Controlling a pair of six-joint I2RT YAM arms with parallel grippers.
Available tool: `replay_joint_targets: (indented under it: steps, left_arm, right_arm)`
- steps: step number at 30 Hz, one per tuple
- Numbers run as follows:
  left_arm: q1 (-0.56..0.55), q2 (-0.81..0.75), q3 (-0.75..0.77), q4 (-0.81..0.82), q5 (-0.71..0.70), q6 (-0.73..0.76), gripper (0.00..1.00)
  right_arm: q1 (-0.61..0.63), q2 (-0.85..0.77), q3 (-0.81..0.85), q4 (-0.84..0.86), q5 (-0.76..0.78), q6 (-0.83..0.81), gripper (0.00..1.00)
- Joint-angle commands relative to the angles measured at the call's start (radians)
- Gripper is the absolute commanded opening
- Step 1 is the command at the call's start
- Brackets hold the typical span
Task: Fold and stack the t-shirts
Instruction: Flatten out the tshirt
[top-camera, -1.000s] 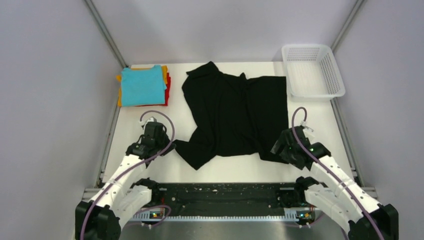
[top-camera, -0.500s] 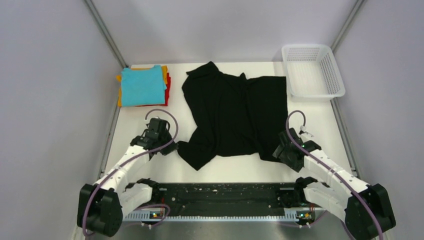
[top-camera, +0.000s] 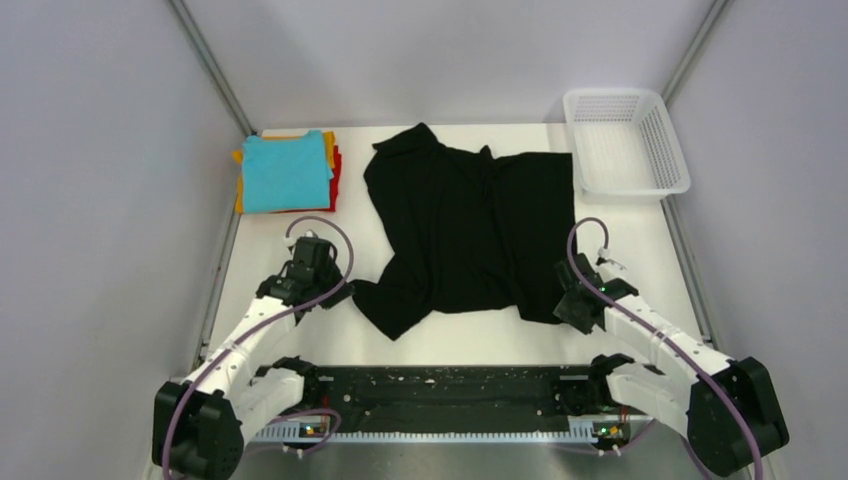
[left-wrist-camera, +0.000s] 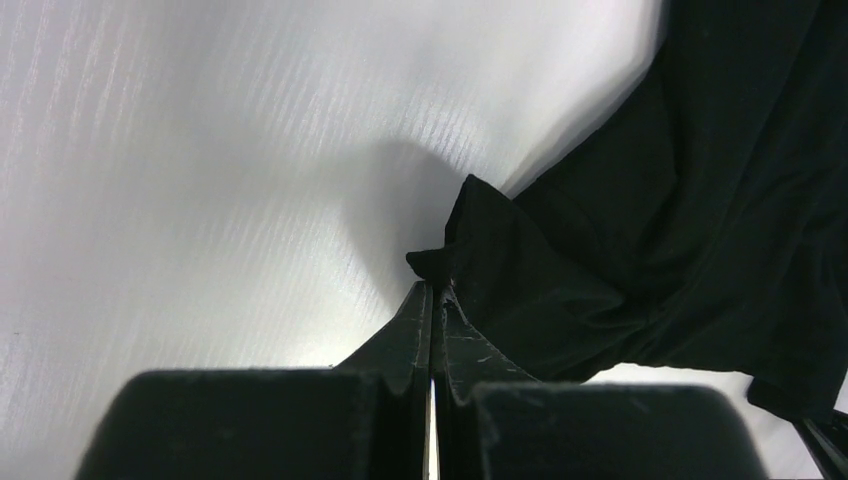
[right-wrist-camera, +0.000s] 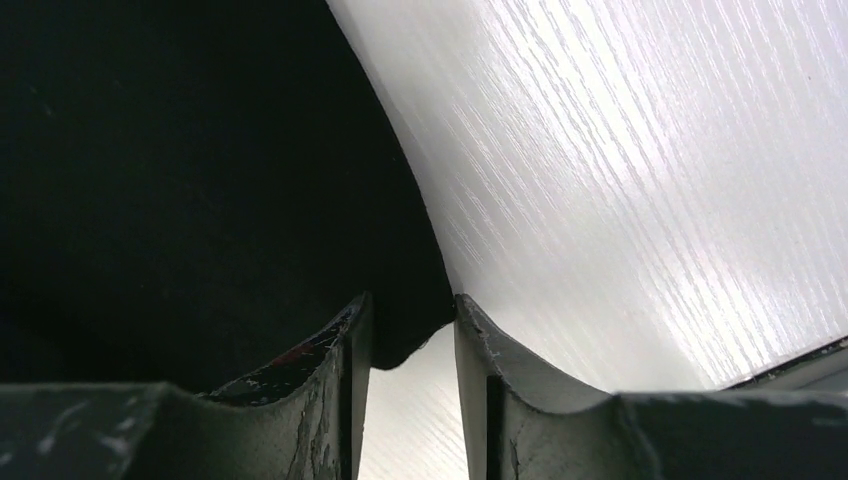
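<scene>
The black t-shirt (top-camera: 470, 230) lies spread in the middle of the table, crumpled at its collar end. My left gripper (top-camera: 335, 295) is at its near left sleeve, shut on the tip of the sleeve corner (left-wrist-camera: 440, 262), which stands slightly off the table. My right gripper (top-camera: 565, 300) is at the near right hem corner. Its jaws stand partly apart, with that corner of the black t-shirt (right-wrist-camera: 420, 330) between the fingertips. A stack of folded t-shirts (top-camera: 285, 172), teal on top of orange-yellow and red, sits at the far left.
A white mesh basket (top-camera: 625, 140) stands at the far right corner, beside the shirt. Grey walls with metal rails close in the left and right sides. A black strip (top-camera: 430, 395) runs along the near edge between the arm bases.
The right gripper's jaws have narrowed around the hem corner, and that arm has dropped lower toward the table. The left gripper has stayed shut at the sleeve and shifted only slightly.
</scene>
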Motion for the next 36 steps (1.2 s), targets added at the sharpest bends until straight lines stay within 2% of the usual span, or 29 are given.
replay_joint_targets:
  steps: [1, 4, 6, 8, 15, 25, 32, 36]
  left_arm:
    - [-0.002, -0.017, -0.008, 0.029, -0.022, 0.004, 0.00]
    - [-0.002, -0.032, -0.007, 0.026, -0.031, 0.004, 0.00]
    - [-0.002, -0.048, 0.001, 0.024, -0.039, 0.005, 0.00]
    - [-0.002, -0.070, 0.030, 0.024, -0.058, 0.015, 0.00]
    - [-0.002, -0.151, 0.221, 0.066, -0.120, 0.082, 0.00]
    - [-0.002, -0.214, 0.595, 0.155, -0.177, 0.174, 0.00]
    - [-0.002, -0.209, 0.878, 0.192, -0.265, 0.243, 0.00]
    - [-0.002, -0.177, 1.066, 0.186, -0.222, 0.294, 0.00]
  right_arm:
    - [0.004, 0.042, -0.035, 0.110, 0.023, -0.009, 0.34]
    - [0.004, 0.061, -0.037, 0.130, 0.029, -0.016, 0.25]
    - [0.004, 0.049, -0.031, 0.136, 0.032, -0.024, 0.15]
    - [0.004, 0.017, -0.011, 0.137, 0.046, -0.045, 0.00]
    - [0.004, -0.123, 0.223, 0.076, 0.120, -0.180, 0.00]
    - [0.003, -0.162, 0.719, 0.083, 0.192, -0.406, 0.00]
    - [0.004, -0.134, 1.052, 0.112, 0.123, -0.585, 0.00]
    - [0.004, -0.093, 1.271, 0.077, 0.011, -0.636, 0.00]
